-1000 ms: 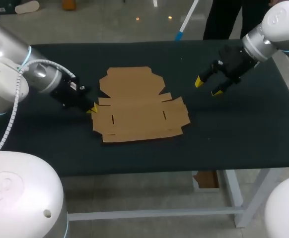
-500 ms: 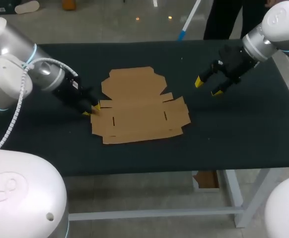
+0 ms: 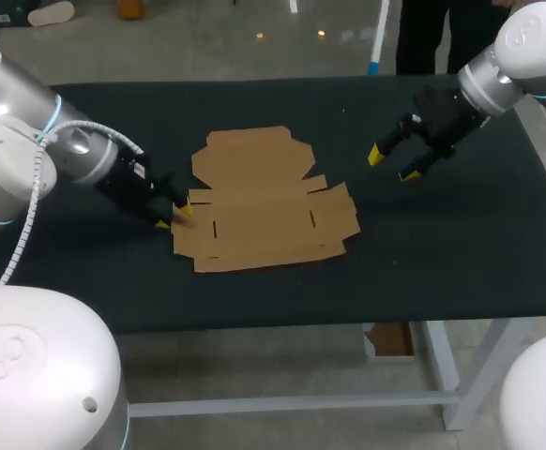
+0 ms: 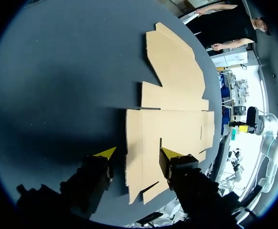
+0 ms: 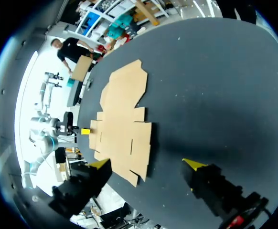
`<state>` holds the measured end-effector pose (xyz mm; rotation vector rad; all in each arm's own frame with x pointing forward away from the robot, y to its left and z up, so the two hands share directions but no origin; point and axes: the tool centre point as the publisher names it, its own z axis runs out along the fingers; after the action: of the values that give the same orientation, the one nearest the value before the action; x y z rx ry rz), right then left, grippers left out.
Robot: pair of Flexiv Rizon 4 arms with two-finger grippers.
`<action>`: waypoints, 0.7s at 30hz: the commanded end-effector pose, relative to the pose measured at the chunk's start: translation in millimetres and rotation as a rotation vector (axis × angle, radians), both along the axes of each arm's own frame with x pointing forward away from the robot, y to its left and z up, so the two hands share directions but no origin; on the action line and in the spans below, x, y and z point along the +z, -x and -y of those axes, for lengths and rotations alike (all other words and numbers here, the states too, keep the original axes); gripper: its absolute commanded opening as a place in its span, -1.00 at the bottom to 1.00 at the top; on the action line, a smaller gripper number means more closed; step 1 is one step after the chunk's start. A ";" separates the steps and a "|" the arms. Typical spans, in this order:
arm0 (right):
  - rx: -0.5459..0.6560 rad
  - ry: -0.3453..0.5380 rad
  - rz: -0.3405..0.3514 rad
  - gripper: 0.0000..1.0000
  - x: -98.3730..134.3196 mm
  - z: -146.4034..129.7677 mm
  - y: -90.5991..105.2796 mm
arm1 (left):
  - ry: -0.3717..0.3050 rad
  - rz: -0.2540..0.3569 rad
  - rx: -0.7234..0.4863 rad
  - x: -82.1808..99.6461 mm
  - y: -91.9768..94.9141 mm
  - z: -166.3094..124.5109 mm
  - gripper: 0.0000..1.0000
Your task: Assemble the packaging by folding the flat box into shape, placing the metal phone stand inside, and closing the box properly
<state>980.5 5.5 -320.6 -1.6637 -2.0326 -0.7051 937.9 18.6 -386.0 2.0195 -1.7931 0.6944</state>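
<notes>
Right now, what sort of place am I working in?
Likely a robot packaging test bench: a dark-topped table, a flat cardboard box blank lying unfolded on it, and the left arm and right arm coming in from either side, jaws open.

Light falls from overhead, even and moderate. The dark table [image 3: 254,291] soaks it up and gives no glare, so the pale flat box [image 3: 264,202] stands out strongly against it. The white shells of the left arm [image 3: 10,122] and right arm [image 3: 536,47] carry a soft sheen. In the left wrist view a broad, soft-edged shadow lies on the table ahead of the left claw [image 4: 138,152], beside the box. In the right wrist view a fainter shadow lies ahead of the right claw [image 5: 146,164], along the box's edge. Past the table's far edge both wrist views burn out to white.
</notes>
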 end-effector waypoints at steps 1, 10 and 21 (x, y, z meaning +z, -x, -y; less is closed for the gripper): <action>-0.001 0.001 0.001 1.00 0.4 0.0 0.9 | 0.002 -0.004 -0.006 -4.4 -3.8 3.9 -1.00; -0.001 0.001 0.001 1.00 0.4 0.0 0.9 | 0.013 -0.001 -0.030 -2.7 2.0 1.4 -1.00; -0.001 0.001 0.001 1.00 0.4 0.0 0.9 | 0.031 0.011 -0.081 -1.2 13.5 0.6 -1.00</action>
<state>980.5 5.5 -320.6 -1.6637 -2.0326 -0.7051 927.5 15.7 -387.8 1.9239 -1.8461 0.6997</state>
